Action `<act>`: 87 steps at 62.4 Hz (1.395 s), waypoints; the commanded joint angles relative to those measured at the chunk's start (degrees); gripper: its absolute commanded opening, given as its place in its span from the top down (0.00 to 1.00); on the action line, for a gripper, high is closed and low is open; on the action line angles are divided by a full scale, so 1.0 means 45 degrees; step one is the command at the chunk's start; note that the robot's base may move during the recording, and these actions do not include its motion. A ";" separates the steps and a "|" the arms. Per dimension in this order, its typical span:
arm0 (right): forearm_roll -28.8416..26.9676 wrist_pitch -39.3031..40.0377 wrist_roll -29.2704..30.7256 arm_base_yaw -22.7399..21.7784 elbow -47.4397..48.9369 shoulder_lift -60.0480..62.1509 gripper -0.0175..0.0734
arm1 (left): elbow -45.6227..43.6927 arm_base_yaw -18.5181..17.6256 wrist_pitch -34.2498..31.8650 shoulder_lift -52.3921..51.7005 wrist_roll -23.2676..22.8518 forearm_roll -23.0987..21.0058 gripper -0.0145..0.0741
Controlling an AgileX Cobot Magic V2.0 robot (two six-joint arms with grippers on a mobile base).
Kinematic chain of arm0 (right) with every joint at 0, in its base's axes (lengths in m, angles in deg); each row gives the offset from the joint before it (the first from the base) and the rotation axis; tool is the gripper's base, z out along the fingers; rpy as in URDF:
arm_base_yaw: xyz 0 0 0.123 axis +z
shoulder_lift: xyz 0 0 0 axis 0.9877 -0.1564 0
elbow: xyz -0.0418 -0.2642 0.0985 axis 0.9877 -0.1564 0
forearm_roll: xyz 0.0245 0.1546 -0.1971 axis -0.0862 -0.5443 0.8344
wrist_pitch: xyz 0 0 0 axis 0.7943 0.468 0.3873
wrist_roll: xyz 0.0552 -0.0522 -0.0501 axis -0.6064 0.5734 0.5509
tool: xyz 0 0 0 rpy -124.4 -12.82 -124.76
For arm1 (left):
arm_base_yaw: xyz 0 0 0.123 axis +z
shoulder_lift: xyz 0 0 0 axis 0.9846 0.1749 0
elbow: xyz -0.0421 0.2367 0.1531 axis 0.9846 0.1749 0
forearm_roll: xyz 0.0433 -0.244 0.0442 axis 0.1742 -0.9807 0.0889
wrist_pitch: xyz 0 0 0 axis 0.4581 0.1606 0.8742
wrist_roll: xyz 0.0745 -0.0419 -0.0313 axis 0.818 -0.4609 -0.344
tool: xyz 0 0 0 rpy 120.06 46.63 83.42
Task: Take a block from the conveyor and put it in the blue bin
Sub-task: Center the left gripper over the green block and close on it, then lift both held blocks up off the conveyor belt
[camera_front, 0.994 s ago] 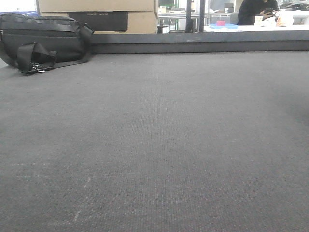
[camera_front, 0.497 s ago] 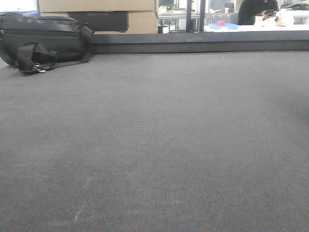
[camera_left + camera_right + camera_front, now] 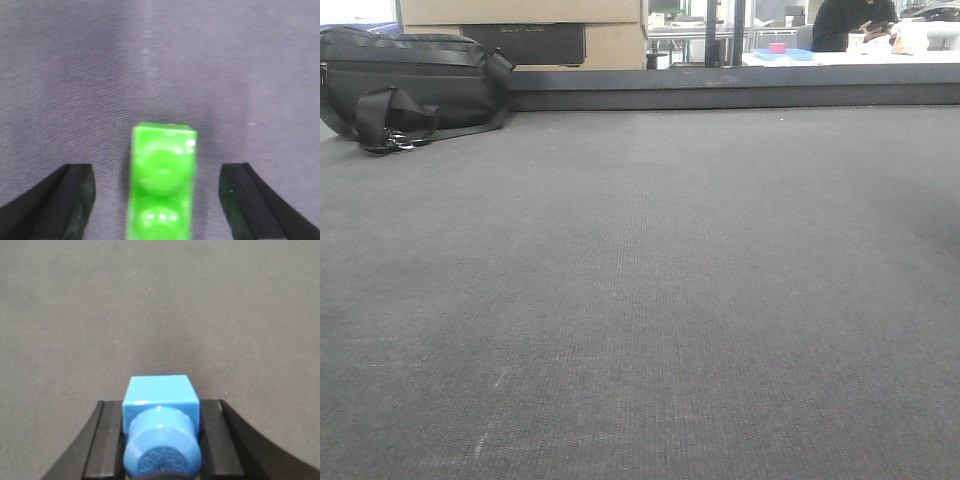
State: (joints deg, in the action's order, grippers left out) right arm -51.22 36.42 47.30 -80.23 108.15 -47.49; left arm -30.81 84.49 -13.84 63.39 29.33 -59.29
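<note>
On the conveyor belt (image 3: 150, 60), a green studded block (image 3: 162, 165) is seen centred, untouched, in the gap of the wide-open left gripper (image 3: 157, 172), its long axis parallel to the jaws, while a blue block (image 3: 160, 392) is held clamped in the right gripper (image 3: 161, 407).

The front-facing camera sits low over the conveyor (image 3: 640, 300), looking along the belt to its far rim and the bag (image 3: 410, 85) at far left. Each wrist camera looks steeply down at the belt from close range, past the left claw (image 3: 156, 172) or right claw (image 3: 160, 407). All views share only the belt weave.
</note>
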 commanded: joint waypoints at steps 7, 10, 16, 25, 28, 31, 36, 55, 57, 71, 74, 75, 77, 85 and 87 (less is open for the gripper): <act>-0.0011 0.0125 0.0039 -0.0070 0.0063 0.0114 0.99 | 0.0036 -0.0294 -0.0133 0.0713 -0.0131 -0.0059 0.36; -0.0011 0.0125 0.0039 -0.0070 0.0063 0.0114 0.99 | 0.0036 -0.0365 -0.0136 0.0926 -0.0131 -0.0059 0.36; -0.0011 0.0125 0.0039 -0.0070 0.0063 0.0114 0.99 | 0.0036 -0.0520 -0.0155 0.1158 -0.0131 -0.0059 0.36; -0.0011 0.0125 0.0039 -0.0070 0.0063 0.0114 0.99 | -0.0051 -0.0550 -0.0247 0.1170 -0.0131 -0.0023 0.50; -0.0011 0.0102 0.0039 -0.0070 0.0063 0.0114 0.99 | -0.0112 -0.0550 -0.0247 0.1170 -0.0131 0.0044 0.59; -0.0011 0.0080 0.0039 -0.0070 0.0063 0.0114 0.99 | -0.0148 -0.0550 -0.0225 0.1170 -0.0131 0.0099 0.70; -0.0011 0.0056 0.0039 -0.0070 0.0063 0.0114 0.99 | -0.0297 -0.0550 -0.0042 0.1170 -0.0131 0.0212 0.88; -0.0139 0.0352 0.0039 -0.0070 0.0063 0.0114 0.99 | -0.1288 -0.0605 0.1143 -0.0362 0.0000 0.0106 0.96; -0.0209 0.0353 0.0039 -0.0070 0.0063 0.0114 0.99 | -0.1288 -0.0644 0.1101 -0.0719 0.0122 0.0025 0.96; -0.0720 0.0372 0.0039 -0.0070 0.0063 0.0114 0.99 | -0.0930 -0.1332 -0.0236 -0.3596 0.2720 -0.1338 0.96; -0.0693 0.0450 0.0285 -0.0070 0.0063 0.0114 0.99 | -0.0617 -0.1429 -0.0893 -0.4300 0.2720 -0.1531 0.96; -0.0693 0.0525 0.0423 -0.0070 0.0043 0.0114 0.99 | -0.0486 -0.1429 -0.1121 -0.4514 0.2720 -0.1555 0.96; -0.0693 0.0668 0.0858 -0.0070 -0.0054 0.0149 0.99 | -0.0101 -0.1429 -0.1754 -0.4952 0.2720 -0.1752 0.96; -0.0693 0.2076 0.1800 -0.0029 -0.0845 0.0578 0.99 | 0.1531 -0.1429 -0.3463 -0.6901 0.2395 -0.2104 0.96; -0.0693 0.2666 0.1826 -0.0029 -0.1224 0.0799 0.99 | 0.2065 -0.1429 -0.3953 -0.7455 0.2186 -0.2104 0.96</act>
State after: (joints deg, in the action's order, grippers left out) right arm -54.31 42.22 53.15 -80.23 105.45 -46.04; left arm -26.54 78.35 -25.73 35.56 40.47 -67.54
